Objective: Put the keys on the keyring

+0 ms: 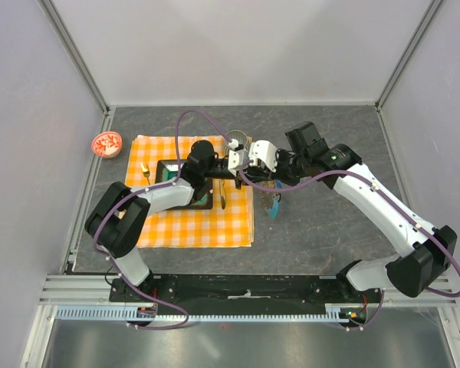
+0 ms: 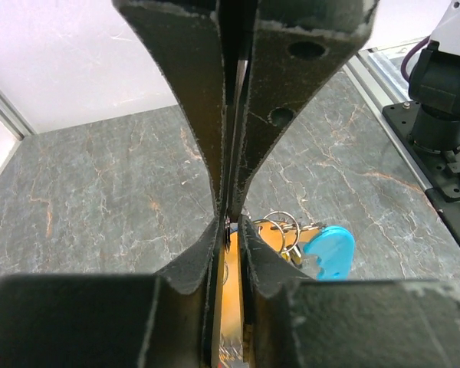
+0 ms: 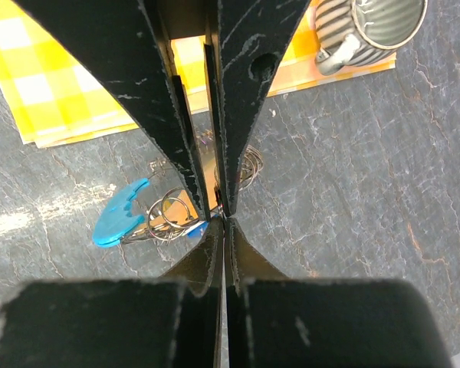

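Note:
My two grippers meet tip to tip above the cloth's right edge. My left gripper [image 1: 228,178] [image 2: 231,224] is shut on a flat orange-yellow key [image 2: 238,280], which also shows between its fingers in the right wrist view [image 3: 193,172]. My right gripper [image 1: 277,176] [image 3: 224,218] is shut tight on a thin wire of the keyring [image 3: 169,215]. The keyring's metal loops [image 2: 280,226] and its cyan crescent tag [image 1: 274,205] [image 2: 330,251] [image 3: 119,218] hang well above the grey table. A bit of blue shows at the right fingertips; I cannot tell what it is.
A ribbed grey cup [image 1: 236,142] [image 3: 376,23] stands at the back right corner of the yellow checked cloth [image 1: 176,222]. A dark square tray [image 1: 172,172] lies on the cloth under the left arm. A red-and-white dish [image 1: 106,143] sits at the far left.

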